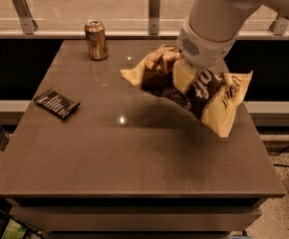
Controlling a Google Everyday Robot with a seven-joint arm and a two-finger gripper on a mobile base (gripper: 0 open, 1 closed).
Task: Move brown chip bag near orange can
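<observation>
The brown chip bag (212,97), dark brown and pale yellow, hangs tilted in the air over the right half of the table, with its shadow on the top below it. My gripper (183,72) is at the end of the white arm and is shut on the bag's upper middle; the wrist housing hides most of the fingers. The orange can (96,40) stands upright near the table's far left edge, well to the left of the bag.
A small flat black packet (57,103) lies at the table's left side. The brown table (134,163) has a glass rail with metal posts (154,11) behind it. The floor drops away at the front and right edges.
</observation>
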